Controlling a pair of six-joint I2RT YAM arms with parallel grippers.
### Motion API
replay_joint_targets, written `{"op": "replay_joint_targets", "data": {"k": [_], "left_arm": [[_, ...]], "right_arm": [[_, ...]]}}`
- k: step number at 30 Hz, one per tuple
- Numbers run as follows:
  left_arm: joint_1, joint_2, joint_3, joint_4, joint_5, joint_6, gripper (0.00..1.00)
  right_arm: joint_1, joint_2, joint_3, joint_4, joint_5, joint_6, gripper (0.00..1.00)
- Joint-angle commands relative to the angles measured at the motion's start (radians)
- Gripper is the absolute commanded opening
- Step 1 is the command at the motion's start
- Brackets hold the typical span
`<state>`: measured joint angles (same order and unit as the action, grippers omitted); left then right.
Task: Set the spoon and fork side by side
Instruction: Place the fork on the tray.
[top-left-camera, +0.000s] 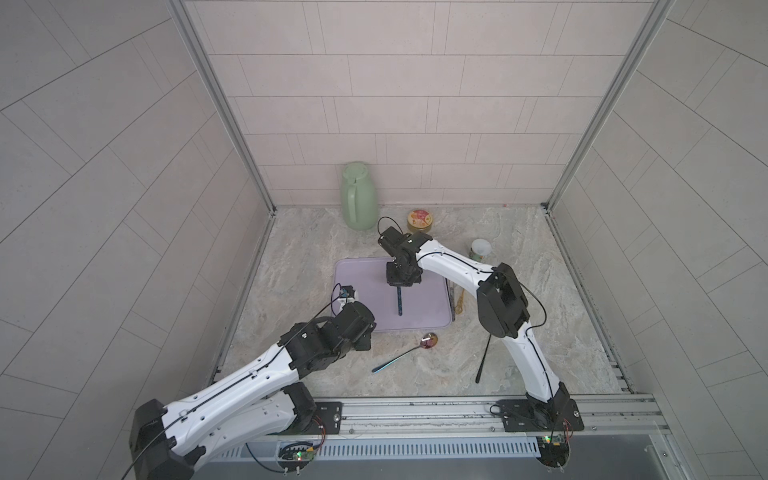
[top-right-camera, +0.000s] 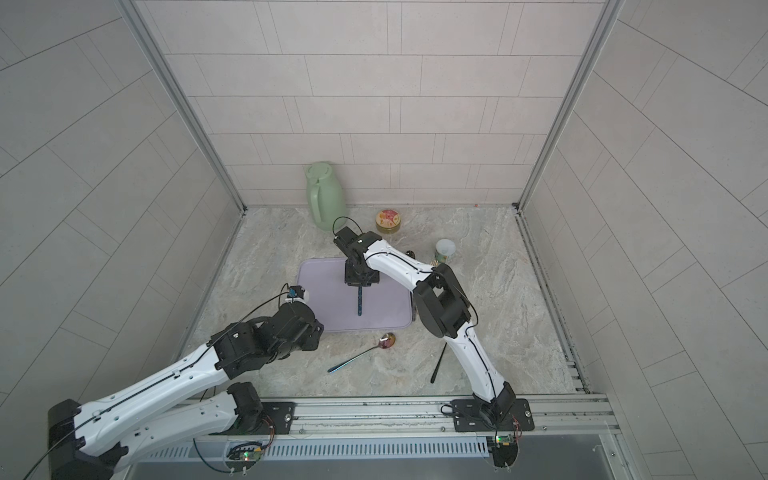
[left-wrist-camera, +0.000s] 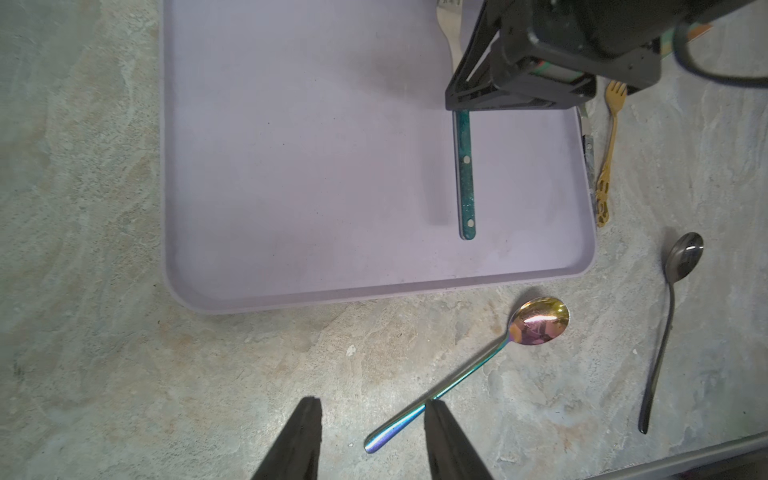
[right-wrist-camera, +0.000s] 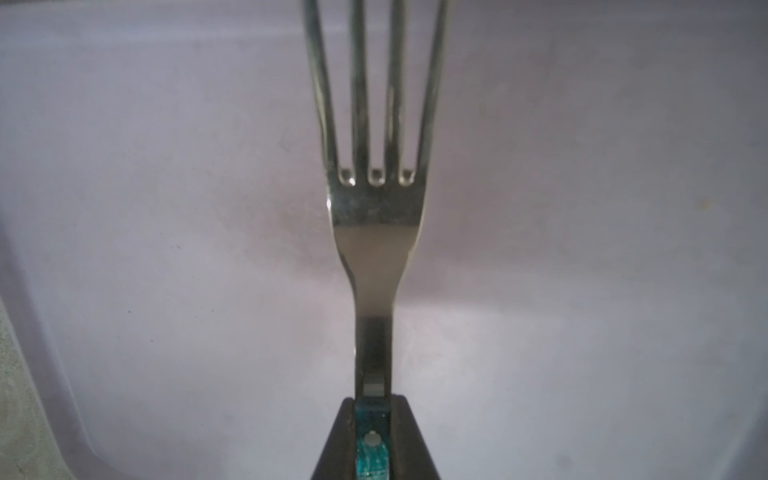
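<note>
A fork (right-wrist-camera: 376, 216) with a teal handle (top-left-camera: 399, 301) hangs over the lilac tray (top-left-camera: 357, 278), its tines pointing away from the arm bases. My right gripper (right-wrist-camera: 372, 405) is shut on the handle's upper end, as both top views show (top-right-camera: 360, 301). An iridescent spoon (left-wrist-camera: 478, 365) lies slanted on the marble table just in front of the tray (left-wrist-camera: 291, 166), also seen from above (top-left-camera: 401, 355). My left gripper (left-wrist-camera: 372, 403) is open over the spoon's handle end. One of its fingertips (left-wrist-camera: 434, 411) overlaps the handle, and whether they touch I cannot tell.
A gold fork (left-wrist-camera: 609, 158) and another utensil (left-wrist-camera: 588, 145) lie along the tray's right edge. To the right of them a black spoon (left-wrist-camera: 665, 332) rests on the table. A green jug (top-left-camera: 358, 195), a lidded jar (top-left-camera: 420, 220) and a cup (top-left-camera: 480, 249) stand at the back.
</note>
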<state>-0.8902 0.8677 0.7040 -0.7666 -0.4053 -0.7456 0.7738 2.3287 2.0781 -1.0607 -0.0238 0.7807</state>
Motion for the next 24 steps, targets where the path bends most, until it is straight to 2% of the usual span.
{"op": "replay_joint_targets", "data": {"k": [1,11,14,18,20,24], "left_arm": [[0.007,-0.023,-0.008,-0.055,0.002,-0.006,0.43],[0.007,-0.053,-0.042,-0.016,0.012,-0.003,0.43],[0.006,-0.038,-0.041,-0.006,0.007,-0.003,0.43],[0.006,-0.02,-0.032,0.005,0.015,0.001,0.43],[0.007,-0.021,-0.024,0.015,0.047,0.015,0.44],[0.006,-0.027,-0.01,0.043,0.036,0.05,0.46]], "right_arm": [[0.013,0.041,0.048,-0.036,0.013,0.015,0.07],[0.021,0.087,0.068,-0.022,-0.008,0.02,0.08],[0.021,0.071,0.056,-0.017,-0.03,0.011,0.19],[0.017,0.009,0.009,-0.001,-0.044,0.003,0.4],[0.018,-0.038,-0.022,0.016,-0.053,0.003,0.44],[0.009,-0.142,-0.09,0.024,-0.035,-0.004,0.46]]}}
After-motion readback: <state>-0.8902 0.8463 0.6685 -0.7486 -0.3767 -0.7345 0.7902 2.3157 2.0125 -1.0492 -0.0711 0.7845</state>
